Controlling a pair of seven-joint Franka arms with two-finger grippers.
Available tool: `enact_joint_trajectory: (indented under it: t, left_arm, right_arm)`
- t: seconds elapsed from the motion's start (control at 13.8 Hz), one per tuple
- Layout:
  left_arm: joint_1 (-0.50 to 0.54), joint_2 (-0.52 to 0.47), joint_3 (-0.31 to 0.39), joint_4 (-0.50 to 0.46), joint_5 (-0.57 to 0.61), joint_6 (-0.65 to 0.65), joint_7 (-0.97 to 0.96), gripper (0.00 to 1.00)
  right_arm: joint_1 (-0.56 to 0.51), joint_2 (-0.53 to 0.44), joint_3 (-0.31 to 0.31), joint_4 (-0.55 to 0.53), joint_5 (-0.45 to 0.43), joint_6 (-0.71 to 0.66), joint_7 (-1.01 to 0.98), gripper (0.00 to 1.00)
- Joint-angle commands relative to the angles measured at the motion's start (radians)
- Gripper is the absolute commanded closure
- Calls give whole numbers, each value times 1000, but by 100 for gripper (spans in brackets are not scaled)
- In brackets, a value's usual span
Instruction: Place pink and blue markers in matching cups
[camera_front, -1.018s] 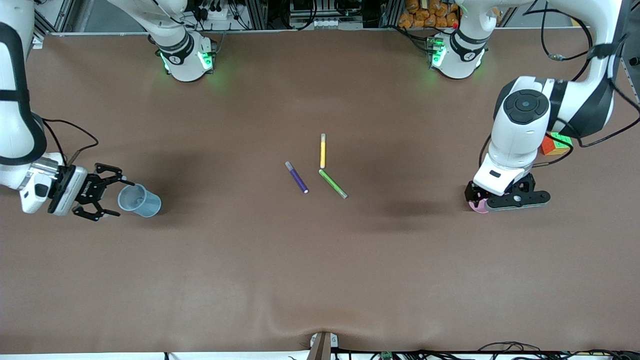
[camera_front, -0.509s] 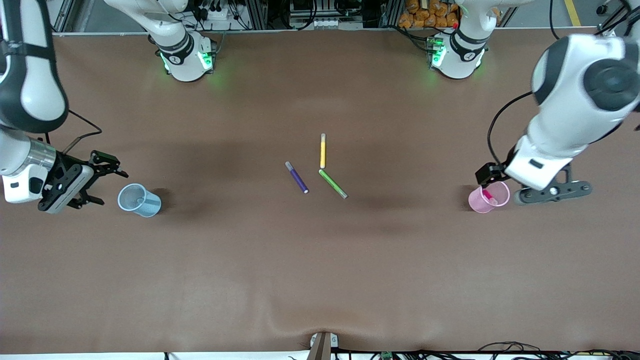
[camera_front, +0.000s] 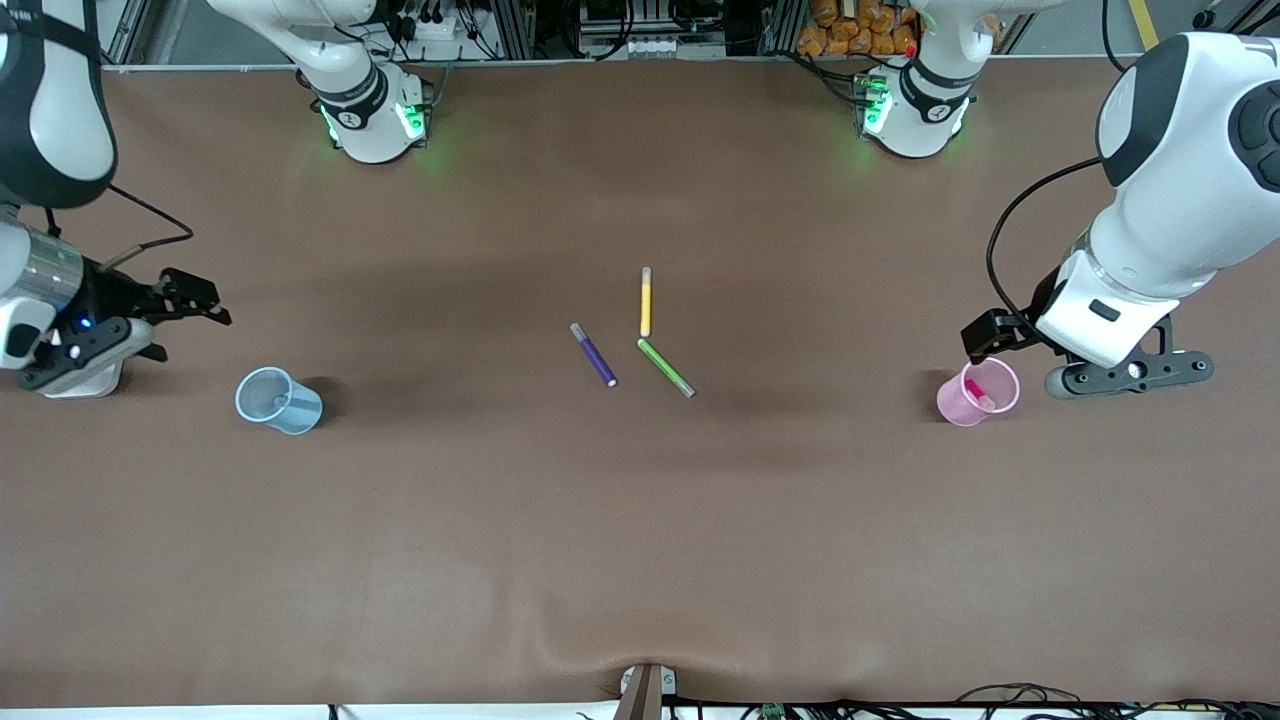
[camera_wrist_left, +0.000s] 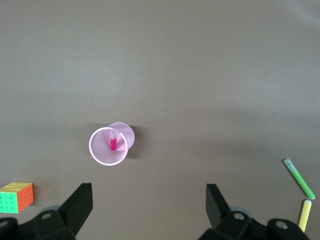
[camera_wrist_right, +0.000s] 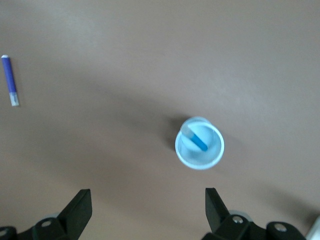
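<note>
The pale pink cup (camera_front: 978, 392) stands upright toward the left arm's end of the table with the pink marker (camera_front: 975, 390) leaning inside it. Both show in the left wrist view, cup (camera_wrist_left: 102, 152) and marker (camera_wrist_left: 113, 142). My left gripper (camera_front: 1000, 335) (camera_wrist_left: 148, 202) is open and empty, raised beside and above that cup. The pale blue cup (camera_front: 278, 400) stands toward the right arm's end. The right wrist view shows it (camera_wrist_right: 210, 152) holding the blue marker (camera_wrist_right: 195, 137). My right gripper (camera_front: 180, 325) (camera_wrist_right: 148, 205) is open and empty, raised beside that cup.
A dark purple pen (camera_front: 594, 355), a yellow pen (camera_front: 646, 302) and a green pen (camera_front: 666, 367) lie together at the table's middle. A colourful puzzle cube (camera_wrist_left: 16, 196) sits near the pink cup at the left arm's end.
Both grippers have lifted and drawn away from their cups toward the table's ends. The left gripper no longer covers the pink cup, which now shows the pink marker inside.
</note>
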Motion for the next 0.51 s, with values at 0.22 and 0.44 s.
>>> enact_joint_trajectory:
  t: [0.22, 0.44]
  left_arm:
    - [2, 16, 6, 32, -15, -26, 43, 0]
    - [13, 11, 12, 34, -22, -27, 80, 0]
  right_arm:
    - [26, -39, 26, 125, -57, -168, 337, 0]
    - [23, -36, 20, 200, -57, -250, 425, 0]
